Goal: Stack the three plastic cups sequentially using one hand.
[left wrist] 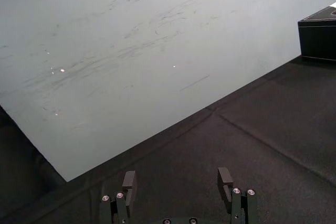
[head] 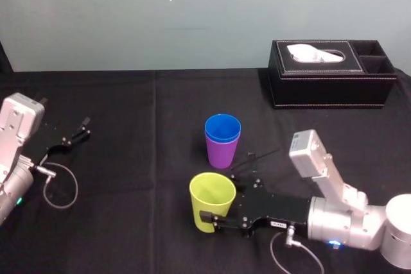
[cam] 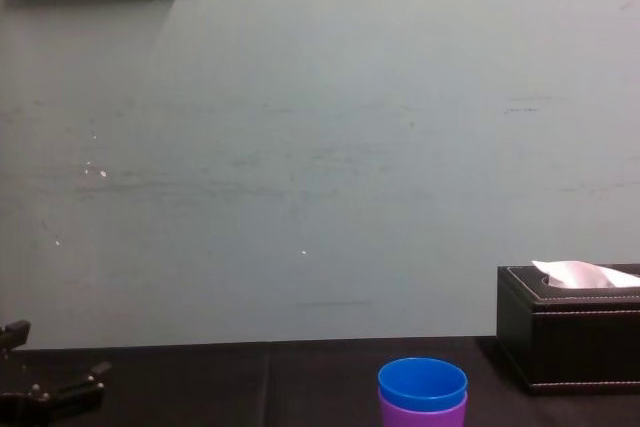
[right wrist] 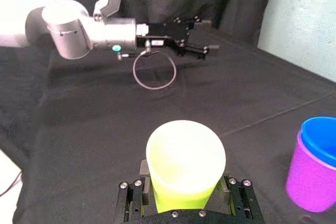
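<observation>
A blue cup (head: 223, 128) sits nested inside a purple cup (head: 221, 153) at the table's middle; the pair also shows in the right wrist view, blue (right wrist: 321, 139) in purple (right wrist: 310, 184), and in the chest view (cam: 422, 385). Just in front of them the yellow-green cup (head: 212, 198) is held off the table, upright. My right gripper (head: 219, 205) reaches in from the right, its fingers pressed on both sides of that cup (right wrist: 184, 163). Far left, my left gripper (head: 76, 134) is parked, open with nothing in it (left wrist: 177, 181).
A black tissue box (head: 331, 75) stands at the back right of the black-clothed table, well behind the cups. A cable loop (head: 61, 187) lies by the left arm. A pale wall rises behind the table's far edge.
</observation>
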You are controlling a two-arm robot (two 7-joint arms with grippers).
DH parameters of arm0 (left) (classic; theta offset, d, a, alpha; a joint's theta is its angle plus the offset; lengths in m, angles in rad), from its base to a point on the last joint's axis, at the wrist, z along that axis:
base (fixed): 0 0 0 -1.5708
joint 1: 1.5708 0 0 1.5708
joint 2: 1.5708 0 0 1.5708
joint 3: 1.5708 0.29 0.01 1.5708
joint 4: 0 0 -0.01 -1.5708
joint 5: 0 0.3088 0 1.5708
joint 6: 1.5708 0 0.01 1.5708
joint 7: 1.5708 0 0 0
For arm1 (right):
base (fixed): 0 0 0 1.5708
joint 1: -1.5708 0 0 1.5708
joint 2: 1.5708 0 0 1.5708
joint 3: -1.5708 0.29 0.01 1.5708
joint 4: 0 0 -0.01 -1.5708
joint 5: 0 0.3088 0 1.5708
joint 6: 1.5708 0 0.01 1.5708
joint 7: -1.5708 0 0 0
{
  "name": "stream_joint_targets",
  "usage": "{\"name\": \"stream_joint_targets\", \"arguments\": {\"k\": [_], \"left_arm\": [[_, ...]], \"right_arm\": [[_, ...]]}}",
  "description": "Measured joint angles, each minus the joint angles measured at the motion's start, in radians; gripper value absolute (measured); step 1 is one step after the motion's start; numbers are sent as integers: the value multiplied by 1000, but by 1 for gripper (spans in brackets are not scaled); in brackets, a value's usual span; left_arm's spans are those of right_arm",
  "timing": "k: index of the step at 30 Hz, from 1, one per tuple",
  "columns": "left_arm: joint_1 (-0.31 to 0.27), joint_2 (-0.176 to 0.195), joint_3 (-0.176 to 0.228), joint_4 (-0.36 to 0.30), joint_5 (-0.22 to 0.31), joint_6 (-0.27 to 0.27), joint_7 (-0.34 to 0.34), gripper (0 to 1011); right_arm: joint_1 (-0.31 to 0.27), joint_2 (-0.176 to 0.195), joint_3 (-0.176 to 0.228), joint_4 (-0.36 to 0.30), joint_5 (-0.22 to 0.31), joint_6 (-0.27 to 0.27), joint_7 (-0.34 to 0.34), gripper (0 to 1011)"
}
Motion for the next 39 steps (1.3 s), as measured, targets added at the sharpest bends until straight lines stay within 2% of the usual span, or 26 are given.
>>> {"name": "stream_joint_targets", "arguments": {"k": [6,7,9,17,28,39], "left_arm": [[0,0,0,0,0,0,0,1010],[0,0,0,0,0,0,0,1010],[0,0,0,0,0,0,0,1010],[0,0,0,0,0,0,0,1010],[0,0,0,0,0,0,0,1010],[0,0,0,0,0,0,0,1010]], "right_arm": [[-20,45,34,-104,10,67,-49,731],[-20,45,34,-104,10,67,-49,731],[-21,63,52,-144,29,101,-57,731],[-4,94,88,-211,52,170,-101,731],[54,83,107,-217,59,224,-149,731],[123,39,109,-156,45,242,-184,731]]}}
